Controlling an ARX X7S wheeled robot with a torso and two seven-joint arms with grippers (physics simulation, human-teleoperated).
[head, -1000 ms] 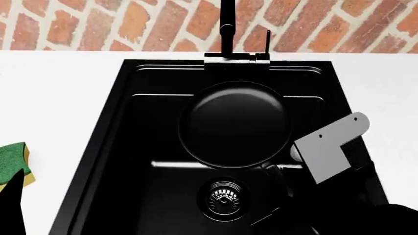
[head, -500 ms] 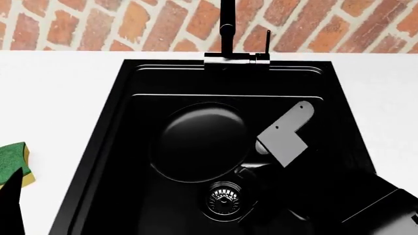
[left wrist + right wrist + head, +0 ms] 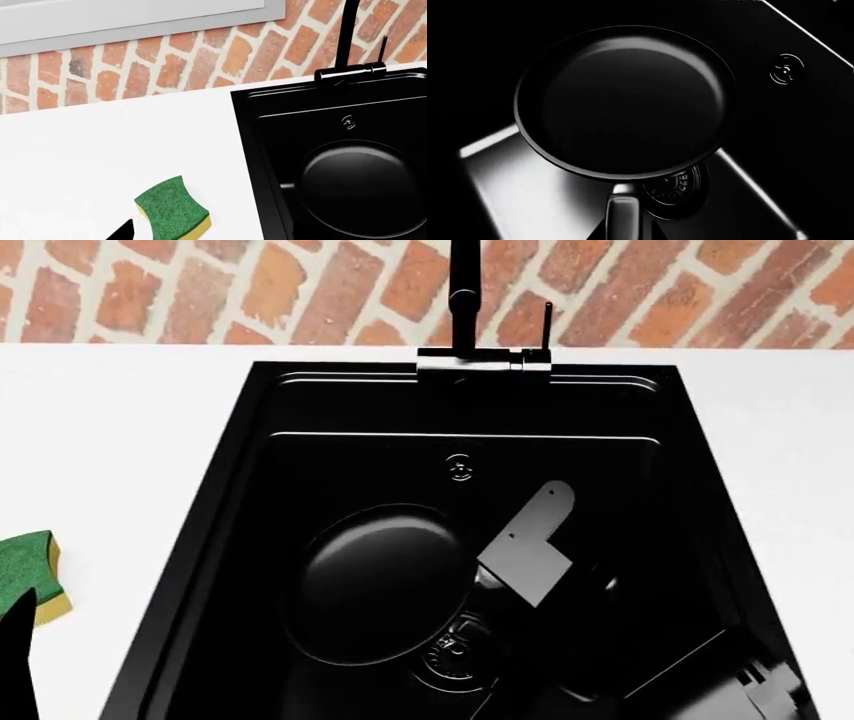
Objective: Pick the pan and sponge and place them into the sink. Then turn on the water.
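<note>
Right tool [image 3: 622, 225] grips the pan [image 3: 380, 583] by its handle, low inside the sink [image 3: 214, 530] (partly over the drain [image 3: 451, 652]); left tool's state cannot be told.

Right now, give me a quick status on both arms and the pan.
Right tool holding the pan by its handle, low inside the sink, partly over the drain. Left tool barely in view, state unclear. Sponge on the counter.

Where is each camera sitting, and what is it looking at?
Head view: high up, looking down into the sink; the right arm shows.
Left wrist view: above the counter, facing the brick wall, sponge and sink.
Right wrist view: inside the sink, facing the pan and its handle.
All three share the pan.
</note>
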